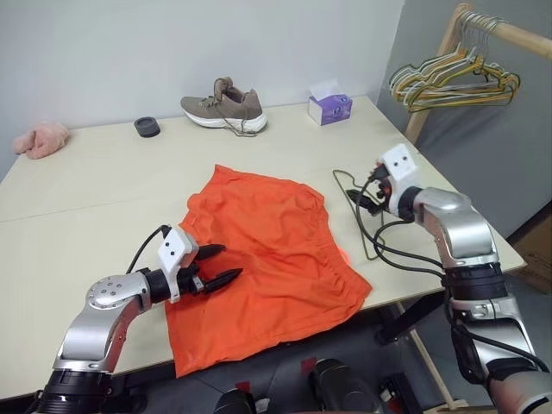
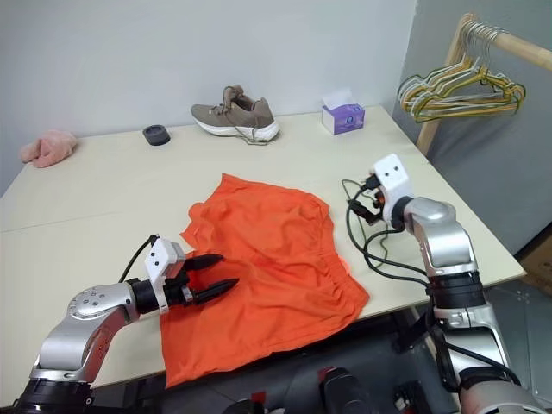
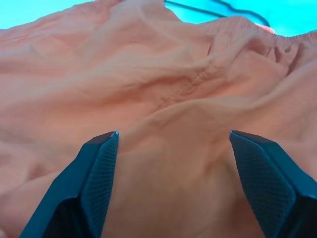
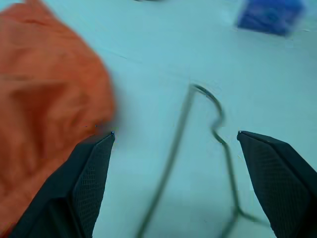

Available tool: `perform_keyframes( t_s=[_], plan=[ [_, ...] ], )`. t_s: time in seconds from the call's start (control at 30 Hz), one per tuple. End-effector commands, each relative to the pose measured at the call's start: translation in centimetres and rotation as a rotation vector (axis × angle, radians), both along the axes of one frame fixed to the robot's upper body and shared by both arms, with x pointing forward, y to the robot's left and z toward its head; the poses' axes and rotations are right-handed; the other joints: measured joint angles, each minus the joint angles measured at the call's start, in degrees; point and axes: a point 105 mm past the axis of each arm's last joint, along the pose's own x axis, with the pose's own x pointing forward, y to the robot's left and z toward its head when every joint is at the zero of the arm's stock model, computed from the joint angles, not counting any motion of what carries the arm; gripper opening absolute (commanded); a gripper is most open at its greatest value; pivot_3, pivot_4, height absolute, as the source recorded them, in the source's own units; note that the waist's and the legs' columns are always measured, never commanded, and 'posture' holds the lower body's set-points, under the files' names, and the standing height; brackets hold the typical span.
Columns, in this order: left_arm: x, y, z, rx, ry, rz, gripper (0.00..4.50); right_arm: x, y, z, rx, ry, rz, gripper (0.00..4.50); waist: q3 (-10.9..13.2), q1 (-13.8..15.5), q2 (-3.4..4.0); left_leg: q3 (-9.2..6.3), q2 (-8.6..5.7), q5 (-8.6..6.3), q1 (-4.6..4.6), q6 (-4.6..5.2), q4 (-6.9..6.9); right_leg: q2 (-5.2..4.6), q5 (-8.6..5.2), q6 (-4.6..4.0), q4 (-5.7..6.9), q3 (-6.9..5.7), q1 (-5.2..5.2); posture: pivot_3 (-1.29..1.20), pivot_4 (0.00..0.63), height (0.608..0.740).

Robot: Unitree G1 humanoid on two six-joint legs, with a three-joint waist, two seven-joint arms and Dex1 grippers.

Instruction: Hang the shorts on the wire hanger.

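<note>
Shorts (image 1: 267,259): thin, limp, light; overhanging worktop (image 1: 78,198) front edge. Grip gathered waistband. Wire hanger (image 4: 208,148): stiff, near right edge. Left gripper (image 1: 216,266), right gripper (image 4: 176,136): both released.

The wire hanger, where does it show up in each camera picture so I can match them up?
Left eye: wire hanger lies right of the shorts.
Right eye: hanger right of the shorts, by the right gripper.
Left wrist: thin wire past the shorts' far edge.
Right wrist: hanger's shoulder end ahead between open fingers.
Shared landmark: the shorts.
</note>
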Motion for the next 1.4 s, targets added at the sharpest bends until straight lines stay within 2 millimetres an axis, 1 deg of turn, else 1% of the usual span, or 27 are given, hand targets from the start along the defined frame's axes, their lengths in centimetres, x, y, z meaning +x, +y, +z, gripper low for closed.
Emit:
perform_keyframes(
  t_s=[0.03, 0.1, 0.23, 0.3, 0.37, 0.5, 0.63, 0.73, 0.83, 0.93, 1.0, 1.1, 1.17, 1.2, 1.27, 1.33, 1.37, 1.4],
  plan=[
    [0.4, -1.0, 1.9, -0.015, -0.068, -0.047, 3.77, 0.2, -1.4, -0.5, 0.056, 0.024, -0.115, 4.23, 0.0, -0.1, 0.0, 0.0, 0.0, 0.0, 0.01, 0.0, 0.0, 0.0, 0.0, 0.0, 0.01, -0.01, 0.0, -0.23, 0.083, 0.74],
    [0.4, -1.4, 2.3, -0.02, -0.079, -0.06, 3.77, 0.2, -1.7, -1.7, 0.045, 0.059, -0.134, 4.23, 0.0, -0.3, 0.01, 0.0, 0.0, 0.0, 0.02, 0.0, -0.01, 0.0, 0.0, -0.01, 0.01, -0.01, 0.0, -0.23, 0.082, 0.74],
    [0.4, -1.9, 2.7, -0.023, -0.09, -0.074, 3.77, 0.1, -1.8, -3.2, 0.034, 0.105, -0.143, 4.23, 0.0, -0.6, 0.01, 0.04, 0.0, 0.0, -0.02, 0.0, -0.02, 0.0, -0.01, -0.01, -0.05, 0.04, 0.0, -0.23, 0.082, 0.74],
    [0.2, -2.2, 2.8, -0.02, -0.091, -0.089, 3.77, 0.1, -2.1, -4.8, 0.006, 0.145, -0.159, 4.23, 0.0, -0.9, 0.01, 0.05, 0.0, 0.0, -0.01, 0.0, -0.02, 0.0, -0.01, -0.01, -0.05, 0.05, 0.0, -0.23, 0.08, 0.74],
    [-0.1, -2.3, 2.6, -0.013, -0.086, -0.1, 3.77, 0.0, -2.4, -5.7, -0.007, 0.166, -0.176, 4.23, 0.0, -1.0, 0.01, 0.04, 0.0, 0.0, -0.01, 0.0, -0.02, 0.0, -0.01, -0.01, -0.05, 0.04, 0.0, -0.22, 0.079, 0.74],
    [-0.7, -2.3, 2.1, 0.005, -0.064, -0.119, 3.77, 0.3, -2.9, -6.6, 0.014, 0.199, -0.214, 4.23, 0.0, -1.2, 0.0, 0.07, 0.0, 0.0, 0.07, 0.0, -0.02, 0.0, 0.0, -0.01, -0.03, 0.07, 0.04, -0.22, 0.08, 0.74],
    [-1.8, -2.5, 1.2, 0.047, -0.039, -0.166, 3.77, 0.2, -3.1, -7.7, 0.005, 0.251, -0.206, 4.23, 0.0, -1.3, -0.03, 0.08, 0.0, 0.0, 0.15, 0.0, -0.01, 0.0, 0.01, 0.03, -0.03, 0.09, 0.11, -0.22, 0.084, 0.74],
    [-1.9, -2.6, 1.1, 0.051, -0.038, -0.169, 3.77, 0.1, -3.1, -8.4, 0.025, 0.299, -0.202, 4.23, -0.1, -1.3, -0.09, 0.1, 0.0, 0.0, 0.22, 0.0, -0.01, 0.0, 0.03, 0.05, -0.03, 0.12, 0.16, -0.22, 0.084, 0.74],
    [-1.8, -2.8, 1.2, 0.05, -0.044, -0.171, 3.77, 0.2, -3.8, -9.7, 0.06, 0.379, -0.243, 3.66, -0.1, -1.3, -0.22, 0.11, 0.0, 0.0, 0.31, 0.01, 0.0, 0.0, 0.04, 0.04, -0.03, 0.13, 0.24, -0.23, 0.082, 0.74],
    [-1.7, -2.8, 1.4, 0.053, -0.05, -0.171, 3.77, 0.4, -4.5, -10.3, 0.049, 0.418, -0.273, 2.69, -0.4, -1.5, -0.56, 0.19, 0.0, 0.0, 0.56, 0.01, 0.0, 0.0, 0.01, -0.01, -0.05, 0.2, 0.41, -0.23, 0.079, 0.74],
    [-1.7, -2.8, 1.5, 0.055, -0.052, -0.17, 3.77, 0.5, -4.6, -10.4, 0.052, 0.426, -0.281, 1.9, -0.5, -1.6, -0.76, 0.19, 0.0, 0.0, 0.69, 0.01, -0.01, 0.0, -0.04, -0.1, -0.1, 0.21, 0.56, -0.23, 0.076, 0.74],
    [-1.6, -2.7, 1.6, 0.058, -0.057, -0.163, 3.77, 0.9, -4.9, -10.2, 0.032, 0.409, -0.292, 0.93, -0.6, -1.7, -0.92, 0.2, 0.0, 0.0, 0.73, 0.01, -0.01, 0.0, -0.06, -0.14, -0.14, 0.25, 0.62, -0.22, 0.073, 0.74],
    [-1.5, -2.6, 1.7, 0.057, -0.059, -0.156, 3.77, 1.3, -4.9, -9.6, 0.031, 0.377, -0.288, 0.22, -0.6, -1.7, -0.93, 0.21, 0.0, 0.0, 0.73, 0.01, -0.01, 0.0, -0.05, -0.13, -0.14, 0.26, 0.62, -0.22, 0.072, 0.74],
    [-1.5, -2.6, 1.7, 0.057, -0.06, -0.151, 3.77, 1.6, -4.9, -9.1, 0.028, 0.356, -0.283, 0.02, -0.6, -1.8, -0.93, 0.22, 0.0, 0.0, 0.73, 0.01, -0.01, 0.0, -0.05, -0.12, -0.14, 0.27, 0.62, -0.22, 0.072, 0.74],
    [-1.2, -2.4, 1.9, 0.054, -0.061, -0.136, 3.77, 2.4, -4.7, -7.1, -0.039, 0.244, -0.226, 0.02, -0.6, -1.8, -0.9, 0.22, 0.0, 0.0, 0.73, 0.01, -0.01, 0.0, -0.05, -0.12, -0.14, 0.28, 0.61, -0.22, 0.072, 0.74],
    [-1.0, -2.3, 2.0, 0.053, -0.063, -0.122, 3.77, 2.7, -4.5, -5.9, -0.073, 0.184, -0.182, 0.02, -0.5, -1.8, -0.8, 0.3, -0.02, 0.0, 0.71, 0.01, -0.01, 0.0, -0.04, -0.1, -0.14, 0.37, 0.56, -0.22, 0.072, 0.74],
    [-0.9, -2.2, 2.0, 0.054, -0.064, -0.117, 3.77, 2.8, -4.3, -5.6, -0.076, 0.172, -0.17, 0.02, -0.5, -1.8, -0.76, 0.37, -0.03, 0.0, 0.69, 0.01, -0.01, 0.0, -0.01, -0.05, -0.14, 0.46, 0.51, -0.22, 0.072, 0.74],
    [-0.8, -2.1, 2.1, 0.047, -0.063, -0.105, 3.77, 2.9, -4.1, -4.6, -0.107, 0.123, -0.129, 0.02, -0.4, -1.8, -0.71, 0.42, -0.03, 0.0, 0.68, 0.01, -0.03, 0.0, 0.0, -0.03, -0.13, 0.51, 0.47, -0.22, 0.073, 0.74]
  ],
)
